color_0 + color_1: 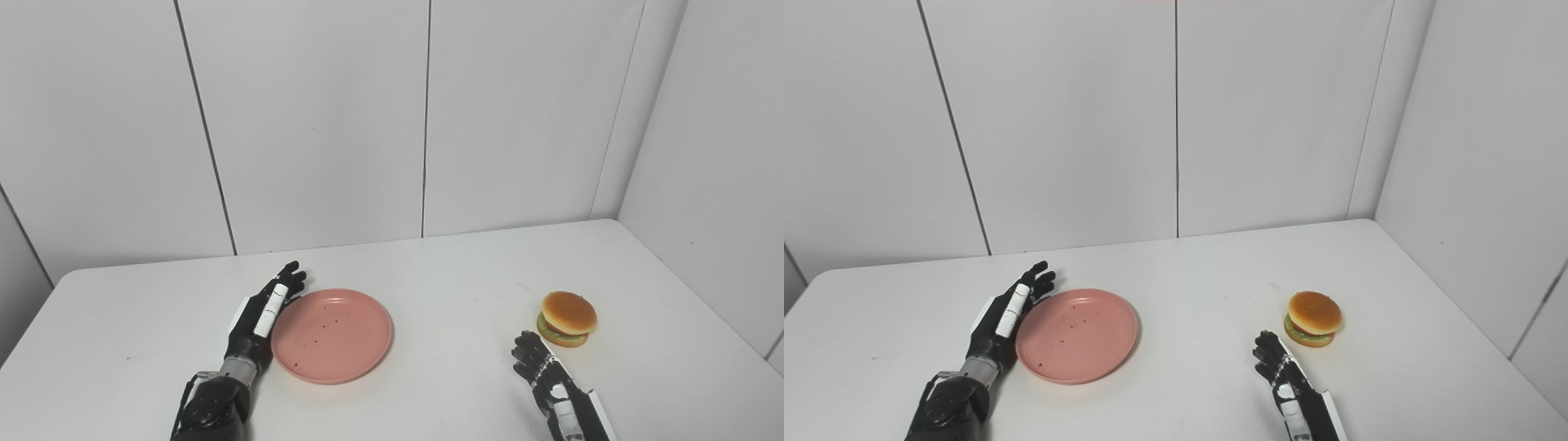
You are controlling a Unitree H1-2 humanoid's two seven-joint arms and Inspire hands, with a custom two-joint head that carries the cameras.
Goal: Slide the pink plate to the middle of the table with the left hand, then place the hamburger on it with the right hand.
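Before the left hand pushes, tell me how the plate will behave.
The plate looks rigid and shallow, lying flat on the table, so it should slide rather than tip. The smooth tabletop suggests little drag. The left hand rests against its left rim, so an off-centre push may turn it a little.

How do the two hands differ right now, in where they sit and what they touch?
The left hand lies flat along the left rim of the pink plate, against it or nearly so; the right hand sits just short of the hamburger, apart from it. The left hand reaches farther out over the table than the right hand, which stays close to the near edge. Both are open and hold nothing.
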